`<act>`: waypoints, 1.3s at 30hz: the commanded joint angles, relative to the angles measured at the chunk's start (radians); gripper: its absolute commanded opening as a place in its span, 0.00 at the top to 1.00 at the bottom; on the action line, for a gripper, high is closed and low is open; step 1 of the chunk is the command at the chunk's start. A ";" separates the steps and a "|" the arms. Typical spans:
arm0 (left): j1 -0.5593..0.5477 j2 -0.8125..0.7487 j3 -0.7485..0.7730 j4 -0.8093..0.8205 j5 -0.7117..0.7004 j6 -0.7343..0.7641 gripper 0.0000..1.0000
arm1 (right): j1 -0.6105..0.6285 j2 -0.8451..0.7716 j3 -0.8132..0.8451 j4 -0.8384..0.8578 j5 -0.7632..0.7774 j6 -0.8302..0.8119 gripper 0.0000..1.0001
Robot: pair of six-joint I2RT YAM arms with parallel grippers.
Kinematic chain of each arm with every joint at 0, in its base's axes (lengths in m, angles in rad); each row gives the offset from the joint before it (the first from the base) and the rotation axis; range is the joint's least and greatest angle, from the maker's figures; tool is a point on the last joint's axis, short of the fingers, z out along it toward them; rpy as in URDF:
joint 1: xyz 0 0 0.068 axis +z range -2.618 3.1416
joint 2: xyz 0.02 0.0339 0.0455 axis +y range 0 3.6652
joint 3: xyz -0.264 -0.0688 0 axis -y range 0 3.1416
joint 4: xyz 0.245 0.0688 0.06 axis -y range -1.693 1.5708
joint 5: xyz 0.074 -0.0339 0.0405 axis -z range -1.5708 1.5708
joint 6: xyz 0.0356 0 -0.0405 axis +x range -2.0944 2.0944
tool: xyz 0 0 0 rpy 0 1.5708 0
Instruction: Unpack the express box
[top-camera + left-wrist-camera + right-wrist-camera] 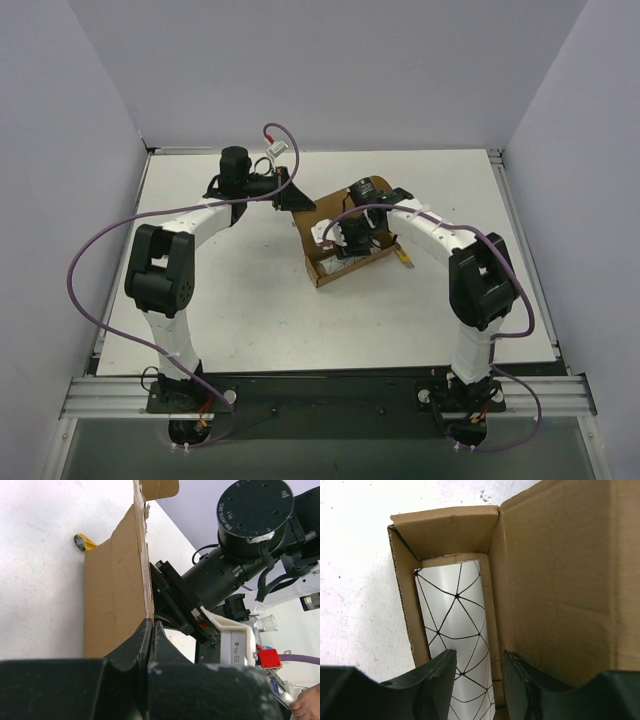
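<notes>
The express box lies open mid-table, a brown carton with its flaps spread. In the right wrist view the box holds a white cylinder printed with black crossing lines. My right gripper is open just above the box's inside. One finger is over the cylinder and the other is by the box's right wall; it holds nothing. It also shows in the top view. My left gripper is shut on the edge of the box's upright flap, pinched at the fingertips.
A yellow-black utility knife lies on the table just right of the box; its tip also shows in the left wrist view. The right arm is close beside the held flap. Grey walls enclose the white table.
</notes>
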 commanded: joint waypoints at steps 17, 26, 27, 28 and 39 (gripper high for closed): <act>0.006 0.023 -0.009 0.074 0.025 -0.040 1.00 | 0.043 0.116 -0.095 0.004 0.064 0.006 0.00; 0.001 0.035 -0.008 0.088 0.027 -0.061 1.00 | 0.047 0.161 -0.013 -0.285 0.043 -0.230 0.26; 0.003 0.038 -0.006 0.092 0.026 -0.063 1.00 | 0.049 0.161 -0.009 -0.306 0.044 -0.236 0.27; 0.001 0.036 -0.006 0.097 0.027 -0.065 1.00 | 0.055 0.159 -0.019 -0.340 0.053 -0.247 0.27; 0.005 0.041 -0.008 0.143 0.030 -0.103 1.00 | 0.052 0.146 -0.052 -0.299 0.110 -0.178 0.66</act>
